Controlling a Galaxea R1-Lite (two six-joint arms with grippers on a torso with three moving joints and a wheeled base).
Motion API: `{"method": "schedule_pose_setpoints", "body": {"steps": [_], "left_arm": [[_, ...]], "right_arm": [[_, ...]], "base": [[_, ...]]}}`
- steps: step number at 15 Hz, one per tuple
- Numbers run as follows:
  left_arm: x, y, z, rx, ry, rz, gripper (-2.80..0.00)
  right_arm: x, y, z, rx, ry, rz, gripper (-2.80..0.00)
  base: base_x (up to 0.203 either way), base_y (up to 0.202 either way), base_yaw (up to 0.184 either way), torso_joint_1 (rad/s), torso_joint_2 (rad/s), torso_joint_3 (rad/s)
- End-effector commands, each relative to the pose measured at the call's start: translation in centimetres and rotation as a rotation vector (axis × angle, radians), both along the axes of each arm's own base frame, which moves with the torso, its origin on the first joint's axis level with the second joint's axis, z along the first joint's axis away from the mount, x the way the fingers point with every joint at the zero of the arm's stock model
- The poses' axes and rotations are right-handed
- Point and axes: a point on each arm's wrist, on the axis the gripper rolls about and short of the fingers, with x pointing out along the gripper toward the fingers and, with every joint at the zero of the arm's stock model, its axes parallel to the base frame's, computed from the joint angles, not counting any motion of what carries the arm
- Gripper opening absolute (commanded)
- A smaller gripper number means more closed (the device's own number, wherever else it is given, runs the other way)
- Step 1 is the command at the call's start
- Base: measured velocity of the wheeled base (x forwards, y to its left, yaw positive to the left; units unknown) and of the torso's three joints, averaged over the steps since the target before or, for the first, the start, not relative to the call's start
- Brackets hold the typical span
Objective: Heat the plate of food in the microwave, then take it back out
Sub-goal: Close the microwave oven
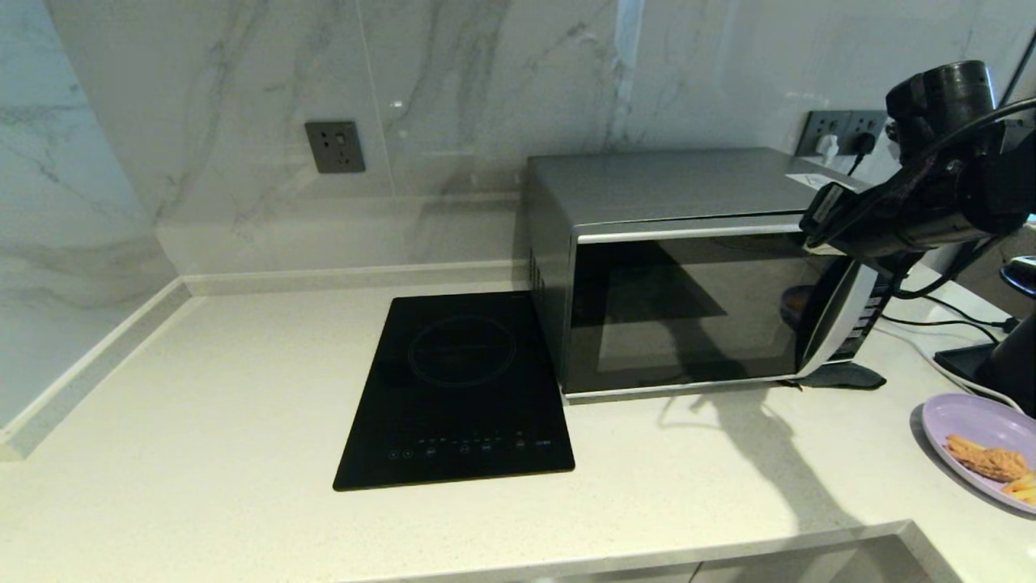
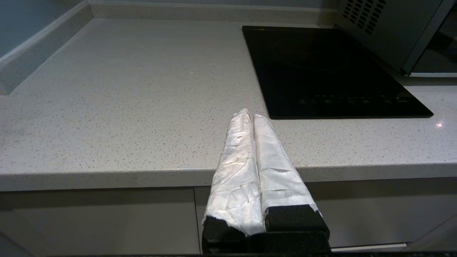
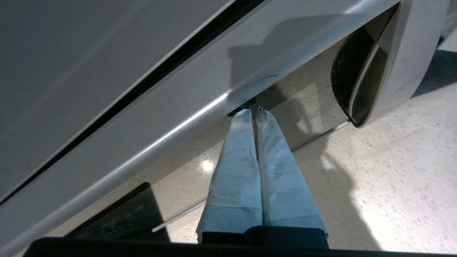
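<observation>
The silver microwave stands at the back right of the counter, its dark glass door closed. My right gripper is shut and empty. Its taped tips touch the upper right of the door, just under the silver top strip and beside the curved handle. The right wrist view shows that gripper against the glass, with the handle off to one side. The lavender plate of food lies on the counter at the right edge, with brown pieces on it. My left gripper is shut and empty, parked over the counter's front edge.
A flat black induction cooktop lies left of the microwave. Cables and a black device sit right of the microwave, behind the plate. Wall sockets are behind it. The counter's front edge runs close below.
</observation>
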Motion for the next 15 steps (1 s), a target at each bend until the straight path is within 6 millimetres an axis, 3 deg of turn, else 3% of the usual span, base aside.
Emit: {"method": "schedule_pose_setpoints", "body": {"steps": [1, 9, 12, 15], "left_arm": [[0.0, 0.0, 0.0, -0.001, 0.001, 0.001, -2.80], [0.0, 0.0, 0.0, -0.001, 0.001, 0.001, -2.80], [0.0, 0.0, 0.0, -0.001, 0.001, 0.001, -2.80], [0.0, 0.0, 0.0, -0.001, 0.001, 0.001, -2.80]], "right_arm": [[0.4, -0.2, -0.1, 0.015, -0.012, 0.009, -2.80], [0.0, 0.0, 0.2, 0.046, -0.018, 0.059, -2.80], [-2.3, 0.5, 1.4, 0.070, -0.034, 0.124, -2.80], [-5.1, 3.1, 2.1, 0.094, -0.002, 0.255, -2.80]], "base": [[0.000, 0.000, 0.000, 0.000, 0.00, 0.000], [0.000, 0.000, 0.000, 0.000, 0.00, 0.000], [0.000, 0.000, 0.000, 0.000, 0.00, 0.000], [0.000, 0.000, 0.000, 0.000, 0.00, 0.000]]}}
